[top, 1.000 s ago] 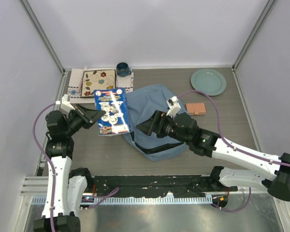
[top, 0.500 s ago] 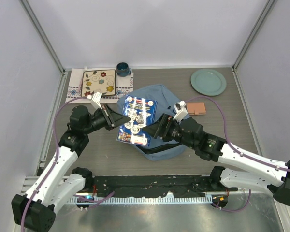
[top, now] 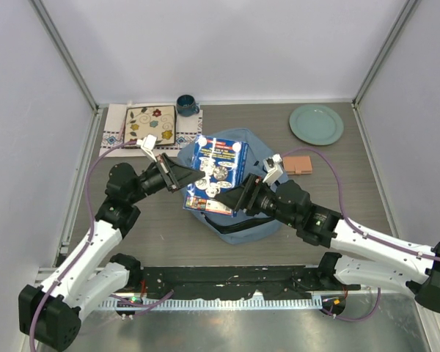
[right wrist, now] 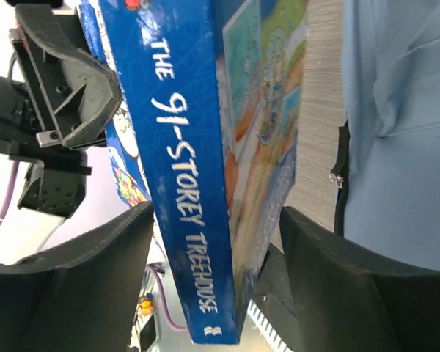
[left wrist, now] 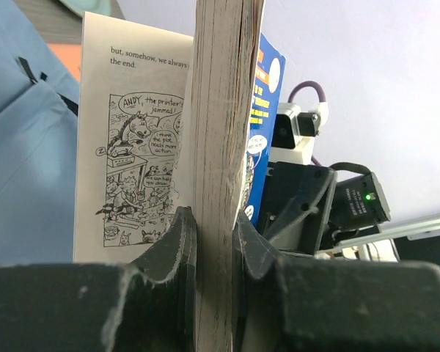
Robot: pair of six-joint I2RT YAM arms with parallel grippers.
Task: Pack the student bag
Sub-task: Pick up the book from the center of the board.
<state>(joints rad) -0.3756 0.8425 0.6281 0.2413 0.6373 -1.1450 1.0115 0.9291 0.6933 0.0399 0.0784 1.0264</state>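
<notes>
Left end effector (top: 187,180) clenched on a blue book (top: 218,165), which hangs at mid-frame overlapping the student bag (top: 258,152).

Seen from its own wrist, the left end effector (left wrist: 213,235) pinches the book (left wrist: 220,110) by its page edge, a cartoon page fanned open to the left and the blue bag (left wrist: 22,147) behind. From the lower right, the right end effector (top: 238,198) reaches the book's near edge. In its wrist view the end effector (right wrist: 216,220) has a finger on either side of the spine of the book (right wrist: 183,147); I cannot tell whether they press on it. The bag (right wrist: 403,147) fills the right edge there. It lies at the centre of the tabletop (top: 169,235). Farther back are a tan pad (top: 297,163), a patterned mat (top: 150,125), a dark mug (top: 187,105) and, upper right, a green plate (top: 317,123).
</notes>
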